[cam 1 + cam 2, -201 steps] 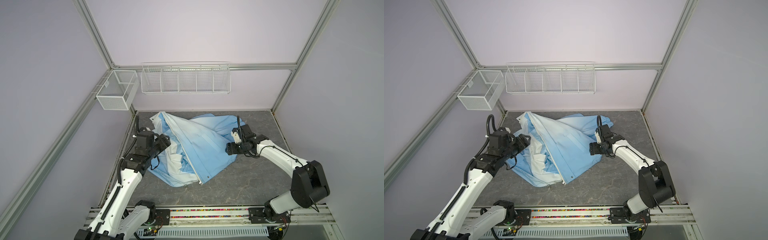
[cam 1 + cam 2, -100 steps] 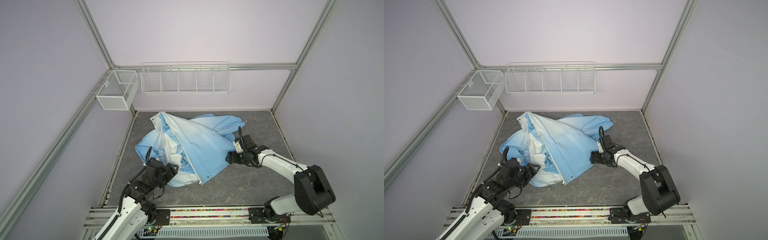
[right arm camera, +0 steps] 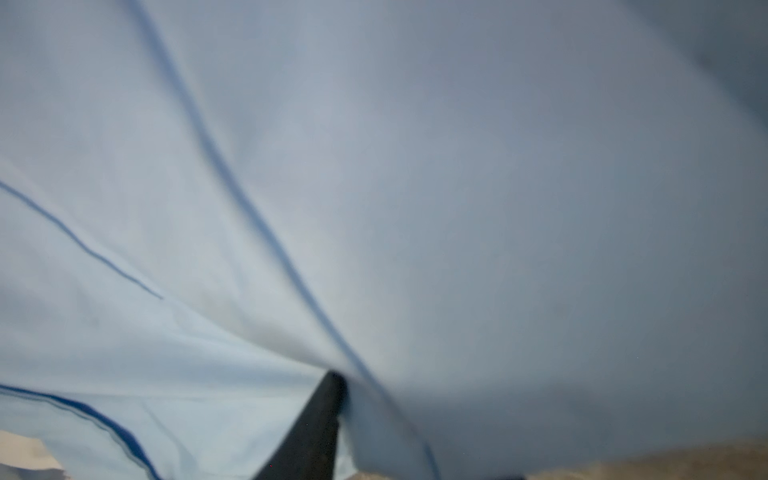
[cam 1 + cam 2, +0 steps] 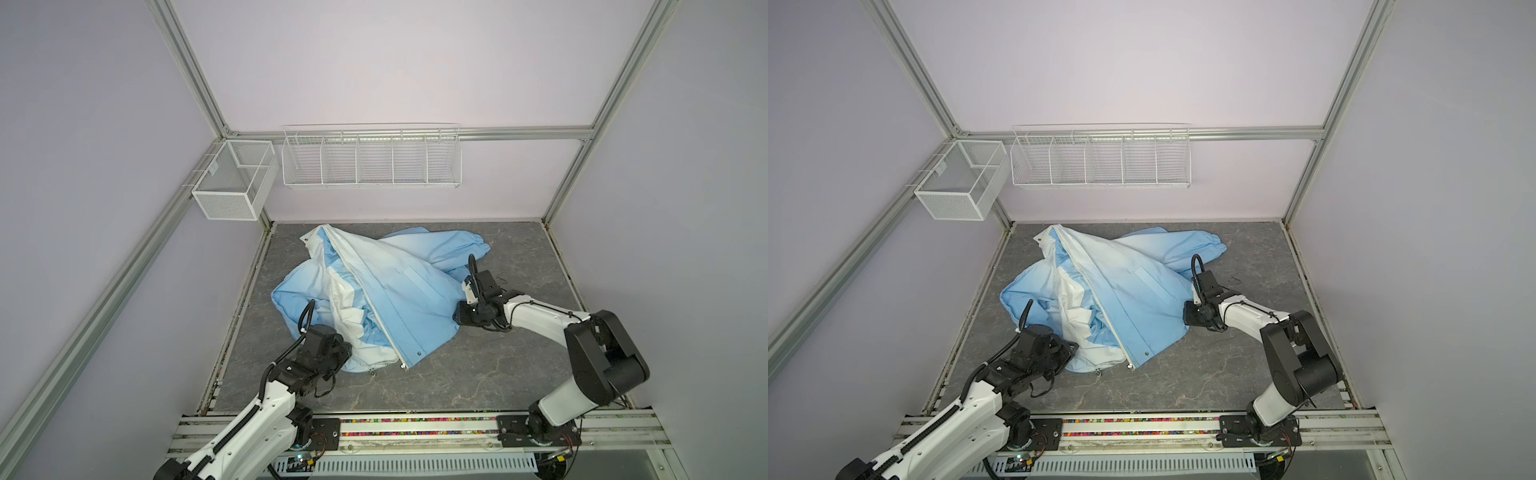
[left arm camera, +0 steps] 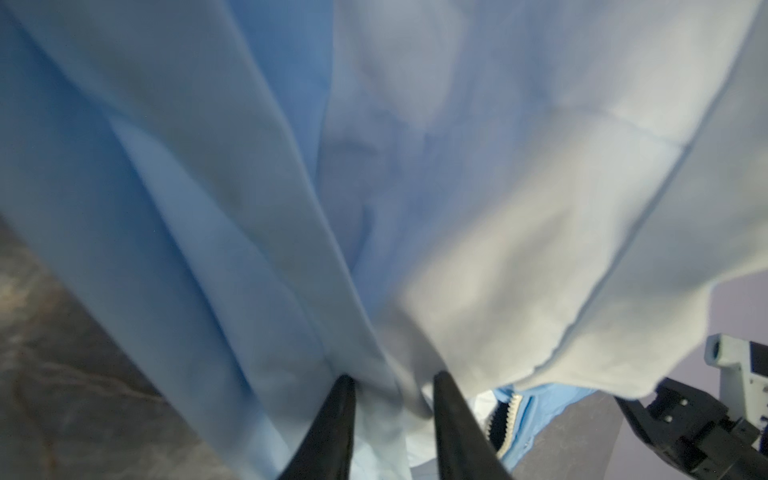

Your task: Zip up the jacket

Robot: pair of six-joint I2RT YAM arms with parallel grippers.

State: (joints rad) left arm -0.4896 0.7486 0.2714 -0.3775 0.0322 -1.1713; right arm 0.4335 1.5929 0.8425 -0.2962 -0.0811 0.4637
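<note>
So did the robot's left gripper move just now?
Yes. The left gripper came toward the front rail, away from the mesh basket on the wall, and now sits at the jacket's near hem.

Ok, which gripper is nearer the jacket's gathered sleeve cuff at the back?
Right. The right gripper sits at the side edge of the jacket, just in front of that sleeve cuff; the left gripper is at the near hem, across the jacket from it.

I see my left arm [image 4: 266, 415] and right arm [image 4: 540, 316] alike: white shells, black joints, a black cable [image 4: 306, 312] looped at each wrist, black tapered jaws, black bases on the rail [image 4: 415, 444].
</note>
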